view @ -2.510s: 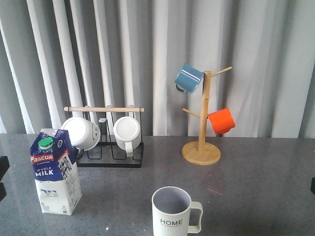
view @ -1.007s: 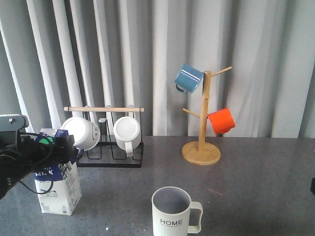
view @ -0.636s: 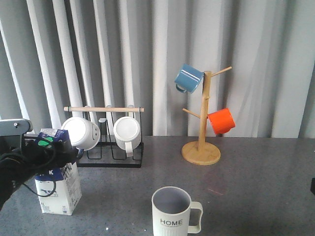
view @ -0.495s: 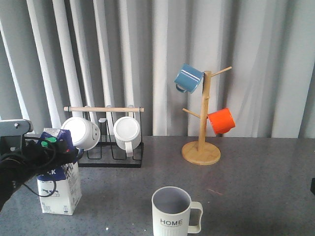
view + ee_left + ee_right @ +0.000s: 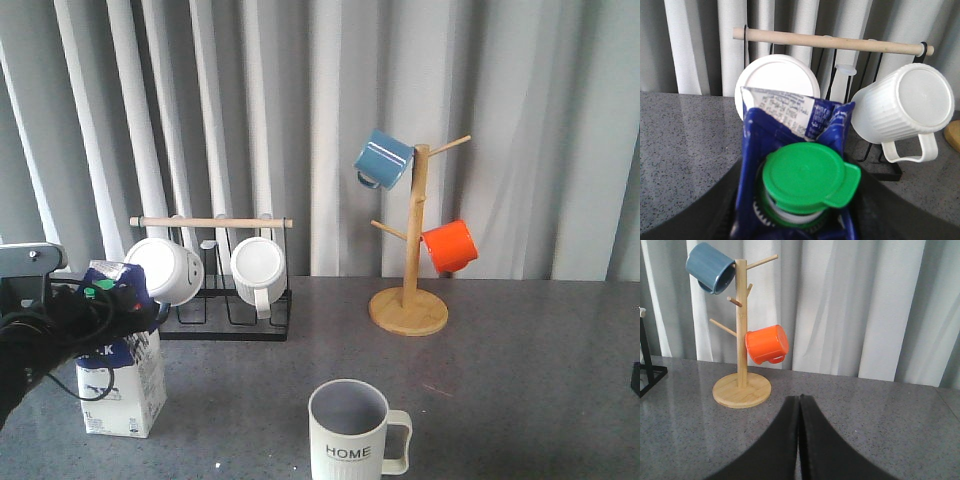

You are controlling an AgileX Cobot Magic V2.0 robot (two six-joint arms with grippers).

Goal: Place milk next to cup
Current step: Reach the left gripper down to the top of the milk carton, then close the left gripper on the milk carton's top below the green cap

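The milk [image 5: 122, 392], a blue and white carton with a green cap [image 5: 805, 177], stands on the grey table at the front left. My left gripper [image 5: 104, 302] is shut on its blue upper part, with a dark finger on each side of the carton [image 5: 792, 150] in the left wrist view. The cup [image 5: 349, 432], cream with "HOME" on it, stands at the front centre, well to the right of the milk, its handle pointing right. In the right wrist view my right gripper [image 5: 800, 400] hangs over bare table with its fingers pressed together, holding nothing.
A black rack [image 5: 232, 312] with a wooden bar holds two white mugs [image 5: 259, 268] just behind the milk. A wooden mug tree [image 5: 409, 305] with a blue mug [image 5: 384, 158] and an orange mug [image 5: 450, 246] stands at the back right. Grey curtains hang behind the table.
My left arm has come in from the left and closed on the top of the milk. The carton has shifted slightly to the right. The cup has not moved.
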